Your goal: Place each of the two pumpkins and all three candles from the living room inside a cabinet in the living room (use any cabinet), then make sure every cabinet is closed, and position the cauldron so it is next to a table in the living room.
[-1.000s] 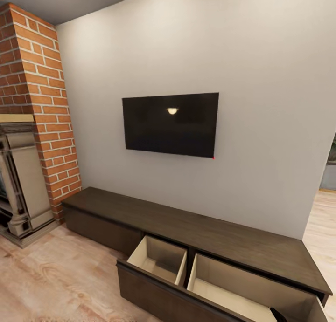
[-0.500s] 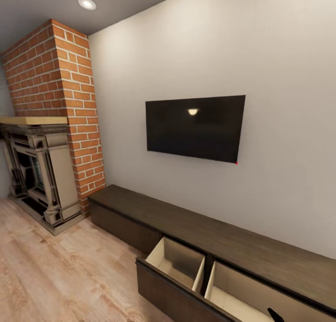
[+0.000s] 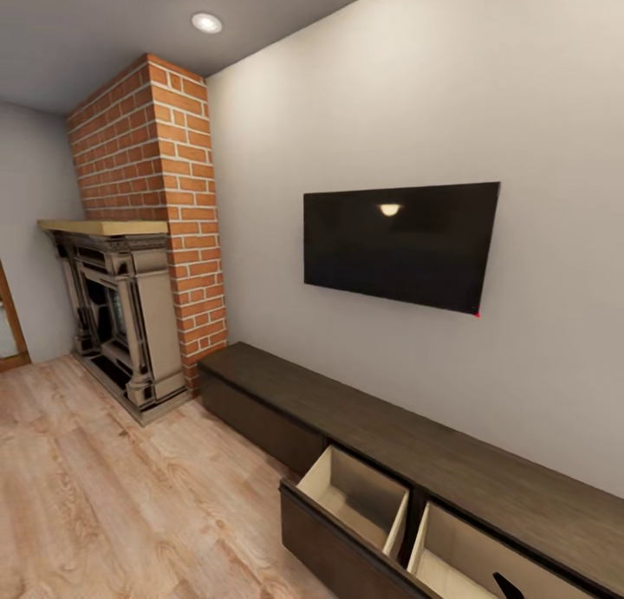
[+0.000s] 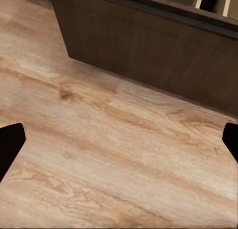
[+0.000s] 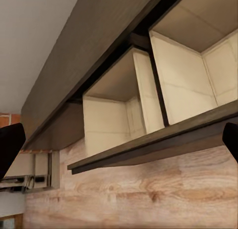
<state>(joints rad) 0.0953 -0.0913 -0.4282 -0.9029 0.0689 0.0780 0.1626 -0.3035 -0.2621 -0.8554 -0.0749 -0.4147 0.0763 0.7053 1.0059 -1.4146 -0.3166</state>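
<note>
Head view: long low dark-brown cabinet (image 3: 433, 460) against the wall, one drawer pulled out, its two pale beige compartments bare as far as they show; presumably left open to take the pumpkins and candles. Wall-mounted television (image 3: 400, 244) above; brick chimney (image 3: 165, 209) and beige fireplace (image 3: 121, 313) further along; wood floor (image 3: 113, 495).

Left wrist view: left gripper (image 4: 119, 142), fingertips set wide apart, nothing between them; floor directly ahead, the dark drawer front (image 4: 148, 45) just beyond.

Right wrist view: right gripper (image 5: 119, 142), likewise spread wide and empty; the open drawer's compartments ahead of it, the cabinet top beyond.
</note>
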